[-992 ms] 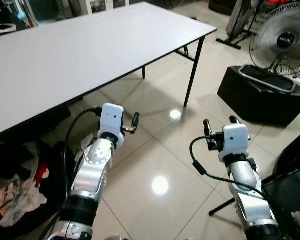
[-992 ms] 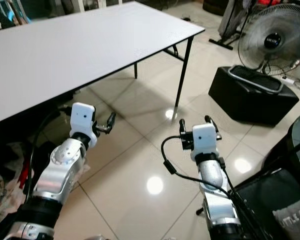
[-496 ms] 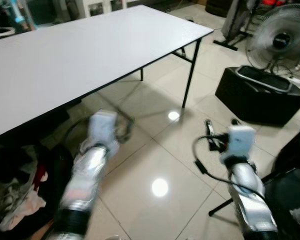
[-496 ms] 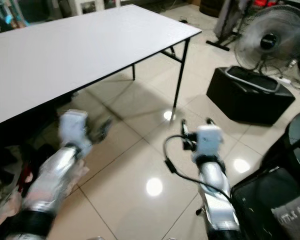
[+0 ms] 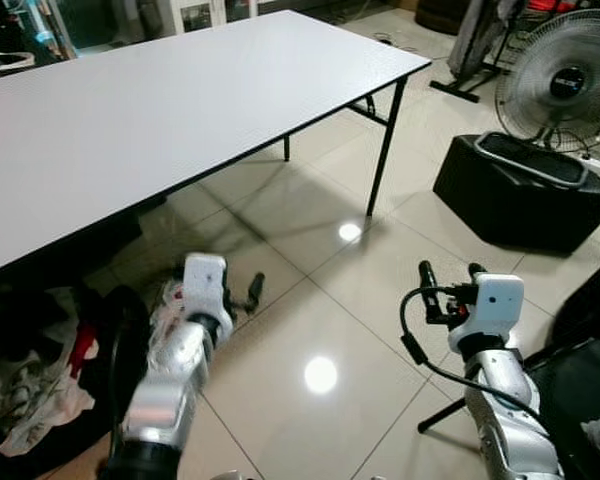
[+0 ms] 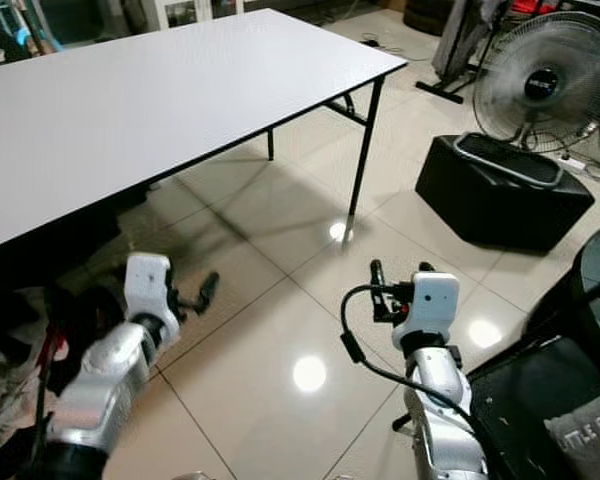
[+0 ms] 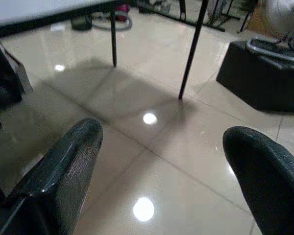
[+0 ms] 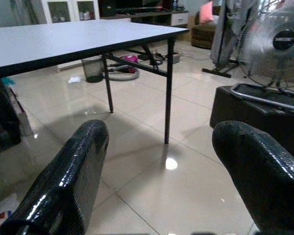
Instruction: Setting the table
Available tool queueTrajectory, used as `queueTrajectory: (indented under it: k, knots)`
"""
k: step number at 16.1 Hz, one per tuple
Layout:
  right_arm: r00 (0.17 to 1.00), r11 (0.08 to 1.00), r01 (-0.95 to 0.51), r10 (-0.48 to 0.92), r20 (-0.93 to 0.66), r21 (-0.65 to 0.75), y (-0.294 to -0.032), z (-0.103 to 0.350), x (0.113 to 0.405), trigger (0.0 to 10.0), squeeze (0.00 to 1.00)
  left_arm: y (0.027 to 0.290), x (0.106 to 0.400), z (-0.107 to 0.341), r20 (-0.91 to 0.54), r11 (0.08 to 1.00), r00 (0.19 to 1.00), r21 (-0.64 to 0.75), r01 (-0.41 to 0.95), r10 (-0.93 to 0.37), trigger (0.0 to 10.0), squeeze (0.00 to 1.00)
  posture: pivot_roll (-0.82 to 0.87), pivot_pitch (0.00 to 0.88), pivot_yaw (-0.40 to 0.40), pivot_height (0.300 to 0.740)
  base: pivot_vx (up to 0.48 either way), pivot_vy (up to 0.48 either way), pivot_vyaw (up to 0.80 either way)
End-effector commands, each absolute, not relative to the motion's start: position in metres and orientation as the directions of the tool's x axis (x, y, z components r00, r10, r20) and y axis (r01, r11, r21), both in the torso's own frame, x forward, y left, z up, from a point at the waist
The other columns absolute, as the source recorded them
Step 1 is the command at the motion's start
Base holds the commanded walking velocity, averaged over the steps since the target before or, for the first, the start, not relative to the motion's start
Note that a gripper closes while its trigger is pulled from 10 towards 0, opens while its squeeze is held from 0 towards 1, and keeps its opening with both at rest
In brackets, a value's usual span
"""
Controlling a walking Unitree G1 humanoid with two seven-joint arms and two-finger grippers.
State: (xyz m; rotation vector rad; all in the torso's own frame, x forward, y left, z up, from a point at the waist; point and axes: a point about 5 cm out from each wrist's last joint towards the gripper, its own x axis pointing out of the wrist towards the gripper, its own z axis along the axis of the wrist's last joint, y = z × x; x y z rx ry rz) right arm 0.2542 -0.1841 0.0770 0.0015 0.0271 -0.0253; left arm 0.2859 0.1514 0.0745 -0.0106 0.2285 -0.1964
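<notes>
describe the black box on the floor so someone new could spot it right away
Start at the long white table and follow its right end to the black corner leg. Past that leg, on the tiled floor, sits the black box, just in front of the standing fan. Unlike the fan, it is low and solid, with a grey loop handle on top.

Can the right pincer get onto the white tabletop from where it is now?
Probably not yet. The right pincer, open and empty, hangs over the floor tiles, short of the table and about level with its top; nothing blocks it, but the robot must step closer.
</notes>
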Motion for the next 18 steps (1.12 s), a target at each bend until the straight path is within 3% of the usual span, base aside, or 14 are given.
queueTrajectory:
  k: [1, 7, 18]
  knots:
    - [0.999, 0.999, 0.037, -0.038, -0.024, -0.009, -0.187, 0.081, 0.256, 10.0, 0.00, 0.150, 0.288, 0.078, -0.210, 0.981, 0.958, -0.012, 0.194, -0.193, 10.0, 0.00, 0.01, 0.000, -0.013, 0.740, 0.000, 0.000, 0.00]
    - [1.000, 0.999, 0.014, -0.015, -0.020, -0.036, -0.185, 0.083, 0.257, 10.0, 0.00, 0.145, 0.291, 0.084, -0.195, 0.977, 0.958, -0.046, 0.207, -0.212, 10.0, 0.00, 0.01, 0.000, -0.013, 0.740, 0.000, 0.000, 0.00]
    - [1.000, 0.999, -0.010, 0.009, -0.014, -0.037, -0.182, 0.084, 0.259, 10.0, 0.00, 0.143, 0.294, 0.087, -0.178, 0.981, 0.965, -0.008, 0.193, -0.192, 10.0, 0.00, 0.01, 0.000, -0.013, 0.740, 0.000, 0.000, 0.75]
